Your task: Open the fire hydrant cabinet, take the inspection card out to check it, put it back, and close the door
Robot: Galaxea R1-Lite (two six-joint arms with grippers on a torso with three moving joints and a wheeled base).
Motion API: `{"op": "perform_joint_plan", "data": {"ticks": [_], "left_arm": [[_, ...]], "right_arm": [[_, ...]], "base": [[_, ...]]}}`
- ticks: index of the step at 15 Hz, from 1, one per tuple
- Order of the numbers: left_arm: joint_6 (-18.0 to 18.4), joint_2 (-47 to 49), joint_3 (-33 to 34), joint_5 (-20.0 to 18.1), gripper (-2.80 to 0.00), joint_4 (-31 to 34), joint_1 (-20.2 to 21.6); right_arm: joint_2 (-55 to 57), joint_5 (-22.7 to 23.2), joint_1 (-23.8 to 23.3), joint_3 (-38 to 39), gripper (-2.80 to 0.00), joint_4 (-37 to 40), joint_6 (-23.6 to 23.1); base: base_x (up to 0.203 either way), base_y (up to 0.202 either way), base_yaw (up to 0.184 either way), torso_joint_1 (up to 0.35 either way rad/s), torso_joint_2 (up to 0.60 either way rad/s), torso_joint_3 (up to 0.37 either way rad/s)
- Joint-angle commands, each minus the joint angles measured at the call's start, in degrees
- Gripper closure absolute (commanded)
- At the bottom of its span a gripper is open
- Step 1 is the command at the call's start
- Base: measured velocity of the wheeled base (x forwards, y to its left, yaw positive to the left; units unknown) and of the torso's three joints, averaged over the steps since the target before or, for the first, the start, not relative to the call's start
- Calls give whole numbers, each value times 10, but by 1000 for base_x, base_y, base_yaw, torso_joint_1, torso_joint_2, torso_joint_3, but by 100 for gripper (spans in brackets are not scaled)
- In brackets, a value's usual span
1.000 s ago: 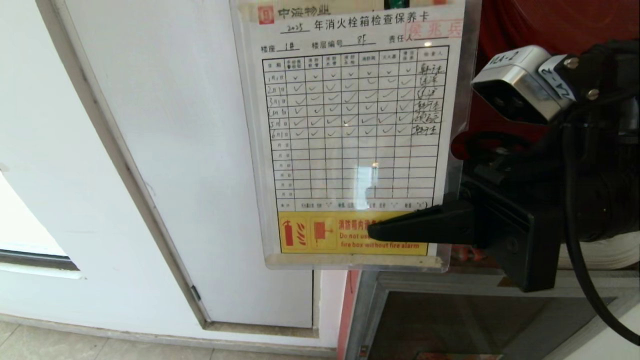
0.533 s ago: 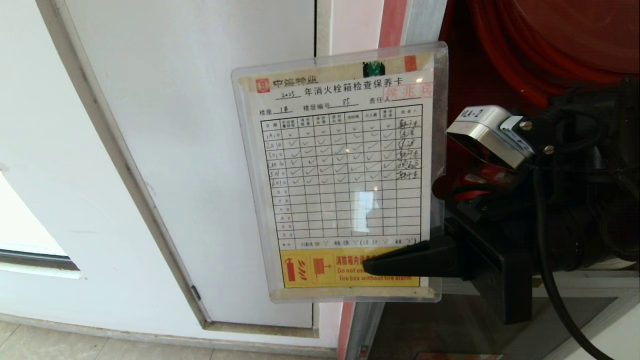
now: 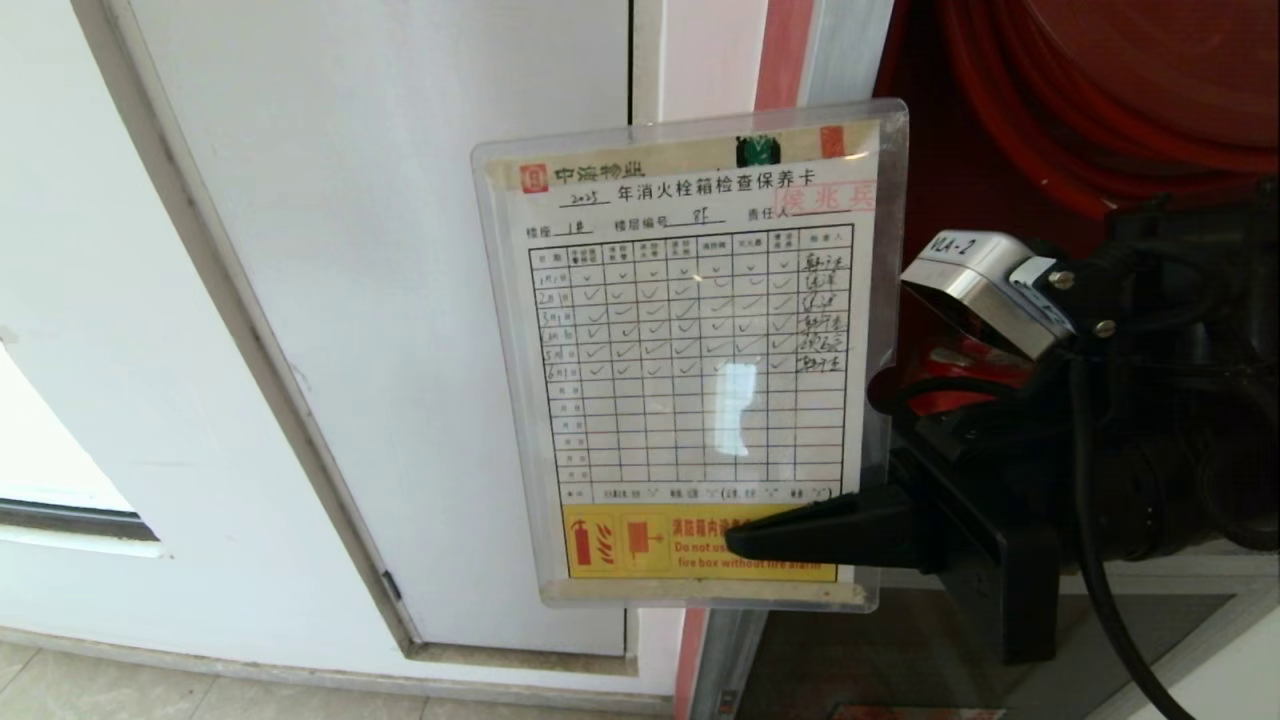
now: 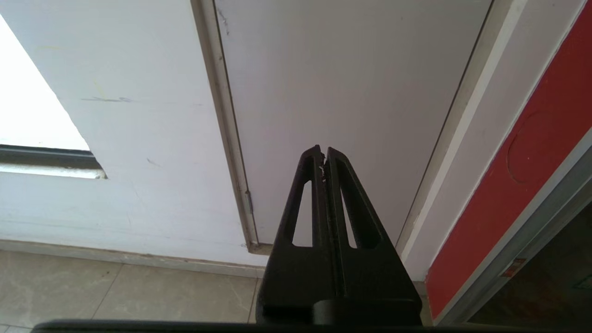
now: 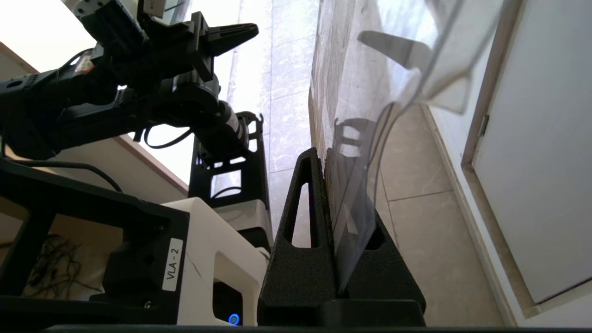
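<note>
While the head view shows the printed face of the inspection card (image 3: pixel 690 360), held upright before the white wall panel (image 3: pixel 400 300) beside the red interior of the fire hydrant cabinet (image 3: pixel 960 180), the right wrist view shows its clear sleeve edge-on, pinched by the right gripper (image 5: pixel 329 159). The left wrist view shows the left gripper (image 4: pixel 323 156), fingers pressed together on nothing, over beige floor tiles (image 4: pixel 115 291).

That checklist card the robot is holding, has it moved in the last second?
Yes. The card sits lower and smaller against the unmoved white wall panel, so it went down and away from the camera, clamped in the right gripper.
</note>
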Motion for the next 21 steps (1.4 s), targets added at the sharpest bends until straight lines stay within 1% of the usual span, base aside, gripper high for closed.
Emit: {"op": "perform_joint_plan", "data": {"ticks": [1, 4, 12, 15, 16, 18, 21], "left_arm": [[0, 0, 11, 0, 0, -1, 0], [0, 0, 11, 0, 0, 0, 0], [0, 0, 11, 0, 0, 0, 0], [0, 0, 11, 0, 0, 0, 0], [0, 0, 11, 0, 0, 0, 0], [0, 0, 11, 0, 0, 0, 0], [0, 0, 11, 0, 0, 0, 0]], "right_arm": [[-10, 2, 0, 1, 0, -1, -1], [-27, -1, 0, -7, 0, -2, -1], [-84, -37, 1, -37, 0, 9, 3], [-101, -56, 0, -59, 0, 44, 3], [-107, -68, 0, -59, 0, 45, 3], [-119, -110, 0, -58, 0, 48, 2], [-138, -171, 0, -58, 0, 90, -3]], "base": [[0, 0, 0, 0, 0, 0], [0, 0, 0, 0, 0, 0], [0, 0, 0, 0, 0, 0], [0, 0, 0, 0, 0, 0], [0, 0, 0, 0, 0, 0], [0, 0, 0, 0, 0, 0], [0, 0, 0, 0, 0, 0]]}}
